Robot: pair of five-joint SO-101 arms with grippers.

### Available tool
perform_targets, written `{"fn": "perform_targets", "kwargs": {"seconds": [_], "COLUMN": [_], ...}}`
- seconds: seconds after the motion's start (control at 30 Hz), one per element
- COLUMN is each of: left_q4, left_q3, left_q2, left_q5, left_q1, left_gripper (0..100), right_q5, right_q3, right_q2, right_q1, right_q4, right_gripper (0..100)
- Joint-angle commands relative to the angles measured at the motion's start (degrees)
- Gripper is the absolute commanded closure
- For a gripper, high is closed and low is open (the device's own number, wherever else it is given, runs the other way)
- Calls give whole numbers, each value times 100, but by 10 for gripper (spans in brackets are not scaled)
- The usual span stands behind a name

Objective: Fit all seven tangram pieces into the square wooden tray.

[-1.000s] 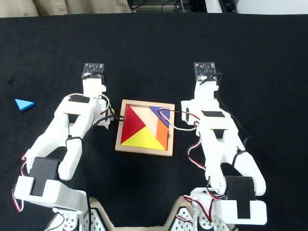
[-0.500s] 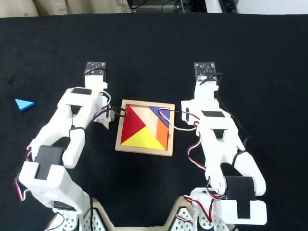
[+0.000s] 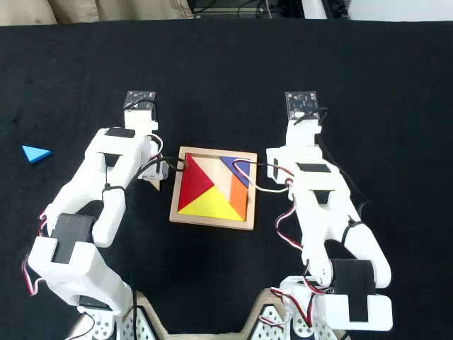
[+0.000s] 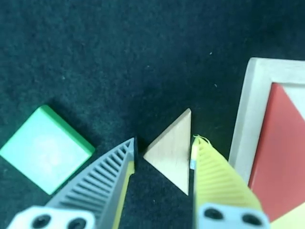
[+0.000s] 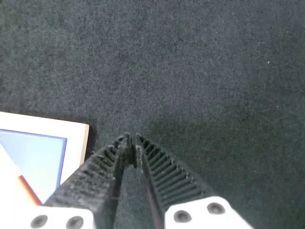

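Observation:
The square wooden tray point(image 3: 174, 205) lies mid-table and holds red point(image 3: 195, 183), yellow point(image 3: 211, 206), orange point(image 3: 239, 198) and blue point(image 3: 237, 170) pieces. A small wooden triangle point(image 4: 170, 150) lies flat on the cloth just off the tray's left rim point(image 4: 244, 119). My left gripper point(image 4: 163, 143) is open, one finger on each side of that triangle. A green square point(image 4: 45, 148) rests close beside it. A blue triangle point(image 3: 35, 153) lies far out at the left. My right gripper point(image 5: 129, 143) is shut and holds nothing, low over the cloth by a tray corner point(image 5: 76, 136).
Black cloth covers the whole table point(image 3: 368, 85). Both arms' white bodies flank the tray, the left arm point(image 3: 106, 184) and the right arm point(image 3: 318, 198). Open cloth stretches behind the tray and out to the right.
The left arm has shifted a little with its gripper beside the tray's left edge, then held still. The right arm and the tray have not moved.

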Motion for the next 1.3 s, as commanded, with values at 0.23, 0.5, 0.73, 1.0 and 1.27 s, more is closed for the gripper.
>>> {"fn": "perform_targets", "kwargs": {"seconds": [0.23,0.5,0.73,1.0,1.27], "left_q4": [18,53,334,343,-255], "left_q3": [-224,-224,-101,796,716], "left_q2": [0,-79,-1266,-2778,-2567], "left_q5": [35,35,35,9,422], "left_q1": [13,57,532,1393,2484], "left_gripper": [886,888,889,887,887], "right_q5": [-9,-9,-9,-9,-62], "right_q3": [-303,-303,-303,-321,-453], "right_q2": [-4,-4,-4,-48,-4], "right_q1": [53,53,70,220,721], "right_q4": [-70,-70,-70,-70,-70], "right_gripper": [987,987,987,987,987]}}
